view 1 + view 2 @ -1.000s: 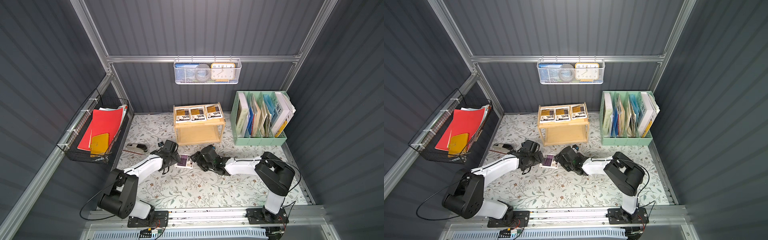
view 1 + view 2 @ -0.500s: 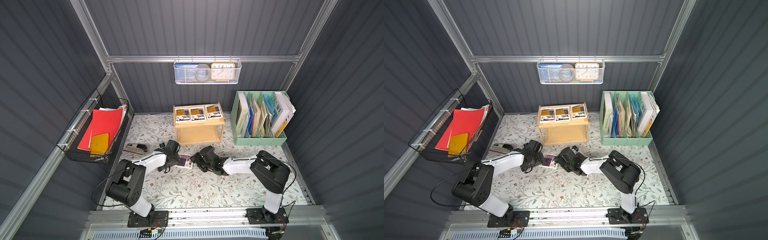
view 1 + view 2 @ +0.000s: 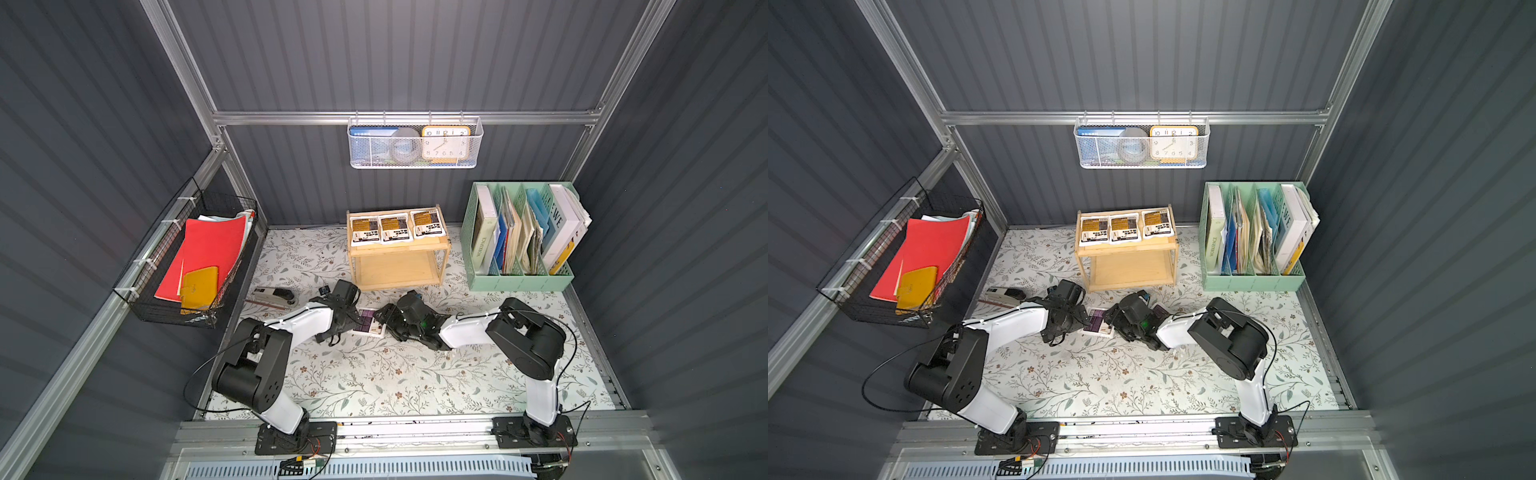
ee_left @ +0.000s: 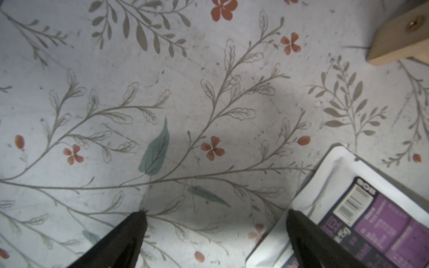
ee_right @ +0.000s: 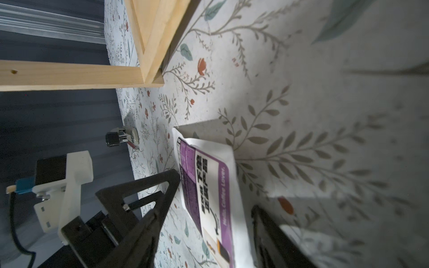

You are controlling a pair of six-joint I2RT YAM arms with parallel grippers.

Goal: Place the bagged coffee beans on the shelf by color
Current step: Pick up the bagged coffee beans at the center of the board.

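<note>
Left arm elbow pulled nearer; left gripper wide, right gripper astride purple pouch, gapped.

We see a staged test booth, a mock office corner: ribbed dark wall panels on aluminium framing, a floral mat, a mint file organizer of books, wire baskets holding folders and a clock.
</note>
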